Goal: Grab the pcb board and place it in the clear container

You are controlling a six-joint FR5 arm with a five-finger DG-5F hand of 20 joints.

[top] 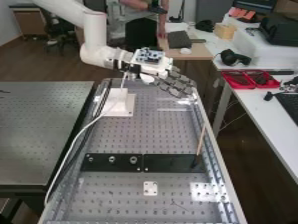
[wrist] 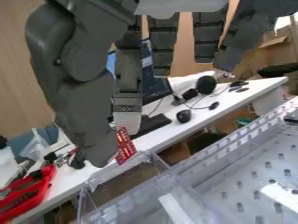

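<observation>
I have the board [wrist: 126, 146] clamped in my hand [wrist: 88, 110]: the thumb presses on one side and a finger on the other, near their tips. It is a small red plate, standing on its edge and a little tilted, and a good part of it comes out free past the pinch. The container [wrist: 118, 169], with its clear walls, is close by the board and, I judge, lower than it. If the board is already inside the line of the rim, or just outside of it, I cannot tell. In the high view my arm [top: 96, 37] reaches over the far end of the bench [top: 146, 132].

The step in hand, as I understand it, is the placing. To do it well, I should first bring the board fully over the opening, not over the wall, because clear plastic is easy to judge wrongly. Then I should go down slowly, with the free end of the board away from the rim; if it catches there, the board may turn in my pinch or fall outside. I must keep the pressure even, enough against slipping but not so much that the thin plate bends. My other fingers should also have room from the walls, so I do not push the container. Low inside, I would part thumb and finger gently, then rise straight up.
</observation>
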